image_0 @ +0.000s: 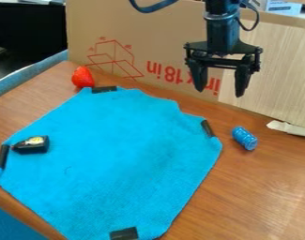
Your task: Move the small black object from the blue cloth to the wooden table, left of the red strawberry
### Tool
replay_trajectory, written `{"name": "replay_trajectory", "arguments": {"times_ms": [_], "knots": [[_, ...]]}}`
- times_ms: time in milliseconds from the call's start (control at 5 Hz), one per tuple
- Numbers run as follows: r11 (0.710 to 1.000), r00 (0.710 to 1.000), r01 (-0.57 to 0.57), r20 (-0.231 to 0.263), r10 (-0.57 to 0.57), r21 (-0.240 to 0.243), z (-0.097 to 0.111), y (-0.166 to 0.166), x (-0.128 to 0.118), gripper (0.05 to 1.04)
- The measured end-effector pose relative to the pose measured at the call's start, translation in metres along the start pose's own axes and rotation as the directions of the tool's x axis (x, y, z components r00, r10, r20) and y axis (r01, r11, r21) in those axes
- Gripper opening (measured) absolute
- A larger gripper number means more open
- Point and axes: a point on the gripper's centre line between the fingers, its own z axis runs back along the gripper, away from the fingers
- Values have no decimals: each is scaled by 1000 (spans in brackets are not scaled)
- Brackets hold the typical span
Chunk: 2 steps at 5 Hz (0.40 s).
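- the small blue can point(245, 138) lies on its side just right of the cloth point(123, 154), near a taped corner; it is a short cylinder with a shiny, patterned skin, and may have ended up lying because its round wall rests easily that way.
- the gripper point(221, 91) hangs above the cloth's far right side, released, its two black fingers spread with nothing between them; hard, angular parts.
- dark tape strips point(208, 128) sit at the cloth's edges, likely to keep it spread and from sliding.
- the cloth itself is bright blue, soft and fuzzy, its outline uneven.
- a black bottle point(32, 145) with a yellowish label lies on the cloth near its left edge, narrow neck outward, smooth-looking.
- a red strawberry point(82, 77), rounded and tapering, sits just past the cloth's far left corner.
- beyond the cloth, printed cardboard point(135, 28) stands upright, probably as a screen for the wood-grained table point(261, 187).
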Motion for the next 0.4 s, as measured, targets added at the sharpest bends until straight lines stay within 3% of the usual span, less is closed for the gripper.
{"name": "replay_trajectory", "arguments": {"times_ms": [200,400], "knots": [[1000,999,7,-46,-7,9,-17,4,-7,999],[992,988,125,-90,-123,17,-26,50,-32,999]]}}
